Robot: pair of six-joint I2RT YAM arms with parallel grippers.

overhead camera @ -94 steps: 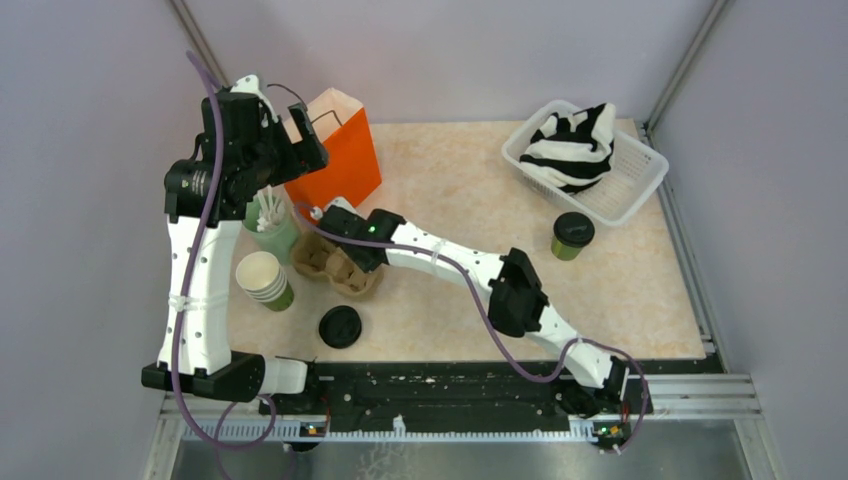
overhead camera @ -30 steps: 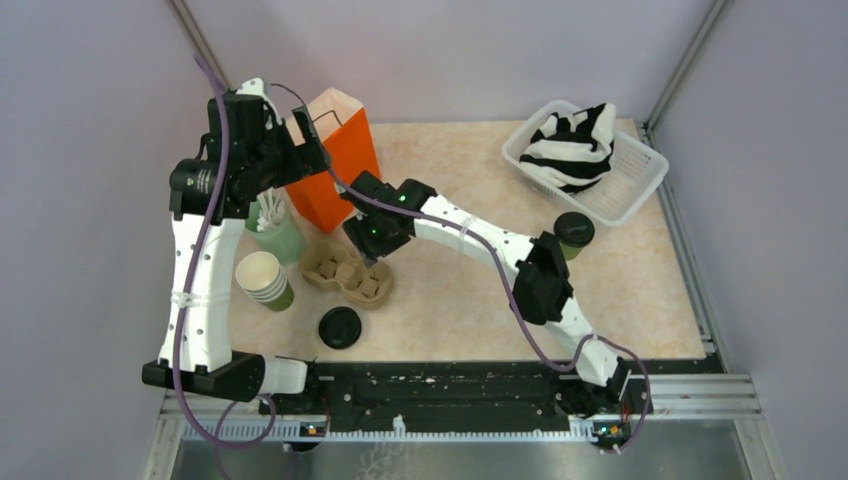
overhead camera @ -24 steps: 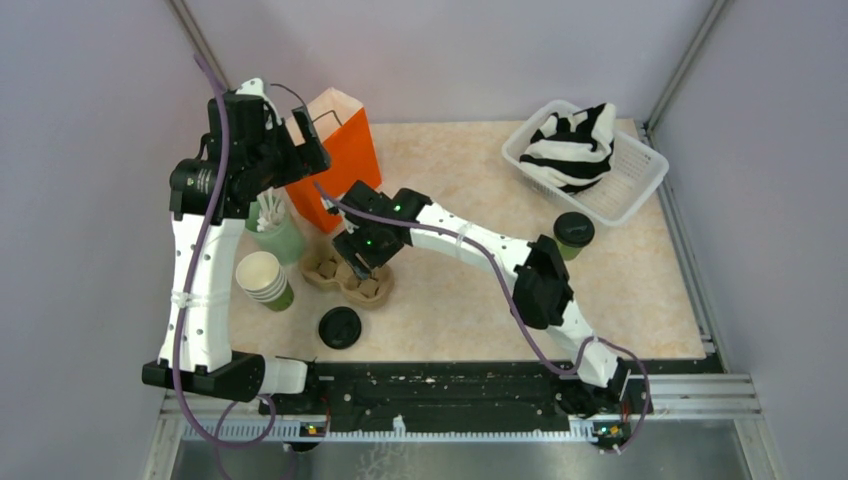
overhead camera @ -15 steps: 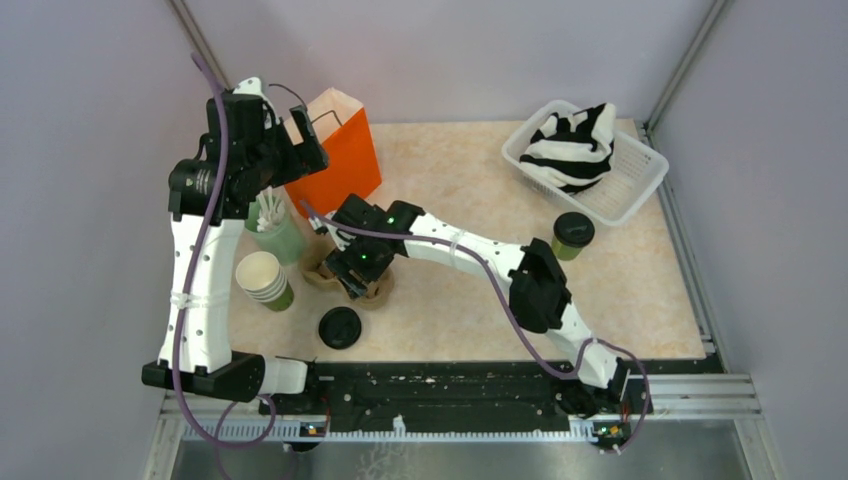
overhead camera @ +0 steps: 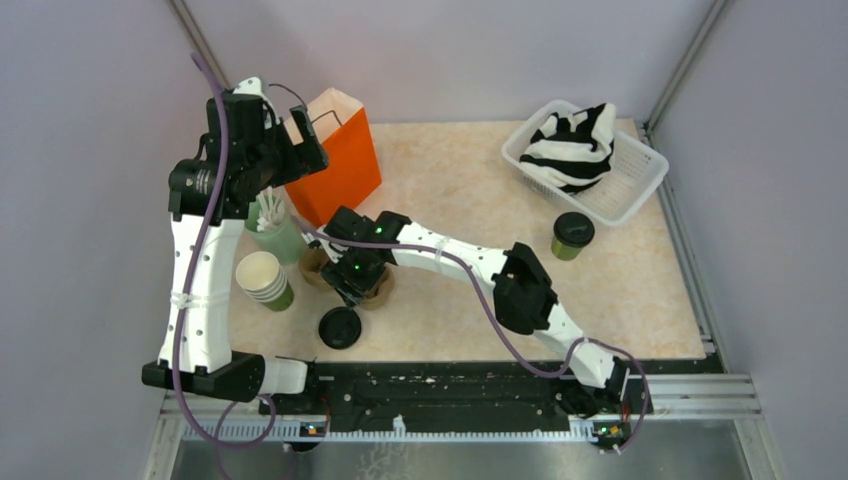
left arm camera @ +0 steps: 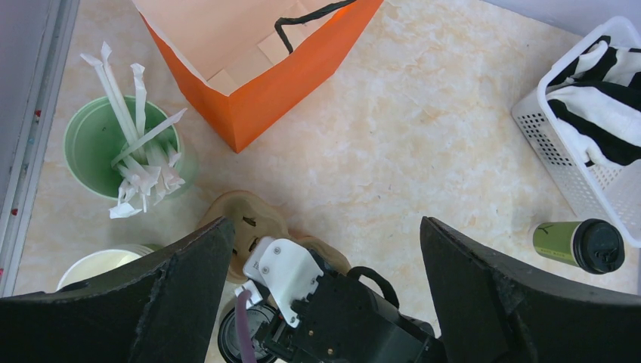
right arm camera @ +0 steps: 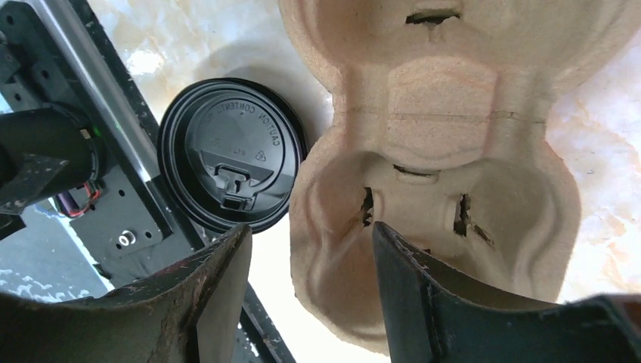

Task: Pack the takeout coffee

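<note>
Your takeout coffee (overhead camera: 572, 235), a green cup with a black lid, is standing upright on the tabletop (overhead camera: 460, 190) at the right. It is sitting just beside the white basket (overhead camera: 632, 200) of striped cloth, well apart from both tools. The left wrist view is catching it at its right edge.

Your right tool (overhead camera: 350, 278) is reaching across to the left side, over the brown pulp cup carrier (right arm camera: 453, 113). The overhead view is hiding how its jaws stand. The right wrist view is showing its fingers (right arm camera: 204, 302) spread apart over the carrier's near pocket, gripping nothing. A loose black lid (right arm camera: 230, 174) is lying just beside the carrier.

Your left tool (left arm camera: 323, 227) is hanging high by the orange bag (left arm camera: 257, 68), jaws wide apart and empty. It is looking down on a green cup of wrapped straws (left arm camera: 121, 144).
</note>
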